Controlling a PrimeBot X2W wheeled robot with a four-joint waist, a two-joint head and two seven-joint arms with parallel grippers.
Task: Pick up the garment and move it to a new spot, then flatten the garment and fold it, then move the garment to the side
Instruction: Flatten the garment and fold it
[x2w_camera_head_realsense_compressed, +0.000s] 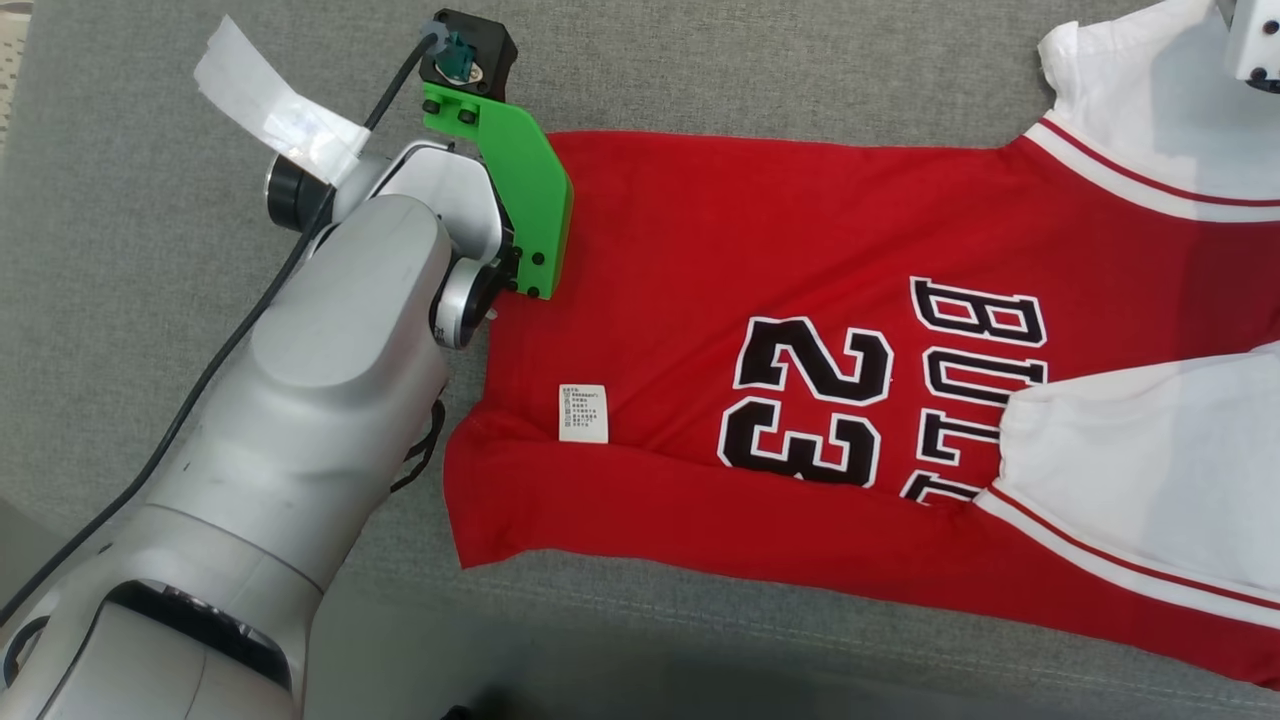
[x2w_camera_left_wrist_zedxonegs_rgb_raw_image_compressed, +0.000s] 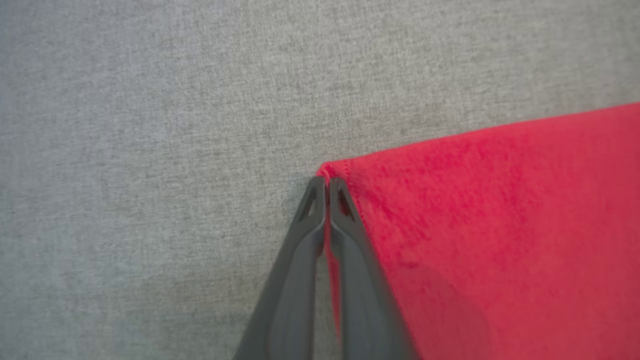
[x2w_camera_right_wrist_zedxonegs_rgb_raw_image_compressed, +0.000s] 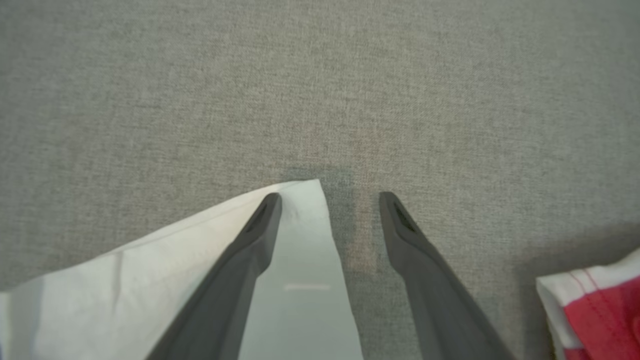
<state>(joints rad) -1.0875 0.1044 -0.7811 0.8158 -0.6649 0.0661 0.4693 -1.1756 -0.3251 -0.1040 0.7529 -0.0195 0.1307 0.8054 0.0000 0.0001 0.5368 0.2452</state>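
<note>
The garment (x2w_camera_head_realsense_compressed: 800, 330) is a red jersey with white sleeves and black "23" lettering, lying flat on the grey fabric surface (x2w_camera_head_realsense_compressed: 120, 300). In the left wrist view my left gripper (x2w_camera_left_wrist_zedxonegs_rgb_raw_image_compressed: 326, 182) is shut on the corner of the garment's red hem (x2w_camera_left_wrist_zedxonegs_rgb_raw_image_compressed: 500, 225). My left arm (x2w_camera_head_realsense_compressed: 340, 350) covers that corner in the head view. In the right wrist view my right gripper (x2w_camera_right_wrist_zedxonegs_rgb_raw_image_compressed: 330, 200) stands open over the tip of a white sleeve (x2w_camera_right_wrist_zedxonegs_rgb_raw_image_compressed: 300, 280), one finger above the sleeve, the other above bare grey fabric. A small white label (x2w_camera_head_realsense_compressed: 583, 412) lies on the red cloth.
Grey fabric surface (x2w_camera_right_wrist_zedxonegs_rgb_raw_image_compressed: 320, 75) surrounds the garment on every side. A green bracket (x2w_camera_head_realsense_compressed: 520, 190) and a black cable (x2w_camera_head_realsense_compressed: 220, 350) ride on my left arm. A white part of my right arm (x2w_camera_head_realsense_compressed: 1255, 40) shows at the top right corner.
</note>
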